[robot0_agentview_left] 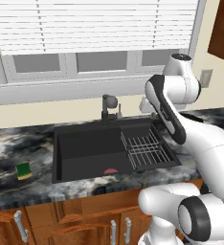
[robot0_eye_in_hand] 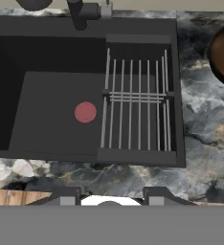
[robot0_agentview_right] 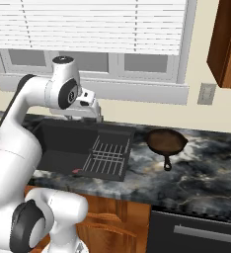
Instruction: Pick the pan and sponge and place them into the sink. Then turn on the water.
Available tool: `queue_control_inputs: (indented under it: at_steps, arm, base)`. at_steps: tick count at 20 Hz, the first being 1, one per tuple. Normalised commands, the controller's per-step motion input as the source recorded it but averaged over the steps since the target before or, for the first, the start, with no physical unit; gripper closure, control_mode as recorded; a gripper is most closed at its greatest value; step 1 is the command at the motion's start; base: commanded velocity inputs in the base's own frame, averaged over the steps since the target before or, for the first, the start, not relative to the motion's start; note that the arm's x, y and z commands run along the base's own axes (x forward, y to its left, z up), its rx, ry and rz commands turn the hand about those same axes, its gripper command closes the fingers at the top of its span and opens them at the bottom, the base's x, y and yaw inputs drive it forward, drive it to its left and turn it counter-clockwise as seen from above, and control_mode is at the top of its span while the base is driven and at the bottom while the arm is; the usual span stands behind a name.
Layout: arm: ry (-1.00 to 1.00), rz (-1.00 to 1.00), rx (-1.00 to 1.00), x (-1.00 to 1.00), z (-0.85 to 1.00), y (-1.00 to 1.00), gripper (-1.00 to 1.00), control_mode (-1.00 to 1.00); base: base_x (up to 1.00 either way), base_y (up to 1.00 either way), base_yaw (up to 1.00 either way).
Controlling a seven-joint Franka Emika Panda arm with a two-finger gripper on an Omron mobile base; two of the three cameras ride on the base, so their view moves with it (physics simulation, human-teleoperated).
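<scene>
Nearest to us, in the hand view, the gripper (robot0_eye_in_hand: 111, 198) shows its two dark fingertips (robot0_eye_in_hand: 66, 195) standing apart at the bottom edge with nothing between them; we read the jaws as parted and holding nothing, poised above the front rim of the counter. Just beyond the fingertips runs a strip of marbled dark countertop (robot0_eye_in_hand: 133, 179), and past it lies the sink (robot0_eye_in_hand: 18, 119), a black recessed basin. A small round red patch (robot0_eye_in_hand: 85, 112) sits on the basin floor in the left section, and a grey wire dish rack (robot0_eye_in_hand: 135, 107) fills the right section. In the left base view the sponge (robot0_agentview_left: 23, 170), green with a yellow side, rests on the counter to the left of the sink, near its front left corner but apart from the rim. In the right base view the pan (robot0_agentview_right: 166, 141), dark brown inside, sits flat on the counter just right of the sink, its short black handle pointing toward the front edge; in the hand view its rounded brown edge shows at the upper right. Farther back, the dark faucet (robot0_agentview_left: 108, 107) stands behind the basin at the middle of its rear rim, and we can make out no stream at its spout. Behind that are the pale wall, the window sill (robot0_agentview_left: 71, 88) and the white blinds (robot0_agentview_left: 95, 24).
</scene>
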Motion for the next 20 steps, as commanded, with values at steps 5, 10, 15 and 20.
queue_control_inputs:
  at_steps: [5, 10, 15, 20]
  arm:
    - [0.00, 0.00, 0.00, 0.00, 0.00, -0.16, -1.00, -1.00]
    - [0.00, 0.00, 0.00, 0.00, -0.02, -0.40, -1.00, -1.00]
    - [0.00, 0.00, -0.01, 0.00, -0.04, -0.42, -1.00, -1.00]
    - [0.00, 0.00, -0.03, 0.00, -0.07, -0.44, -1.00, -1.00]
  base:
    - [0.00, 0.00, 0.00]
    - [0.00, 0.00, 0.00]
    - [0.00, 0.00, 0.00]
    - [0.00, 0.00, 0.00]
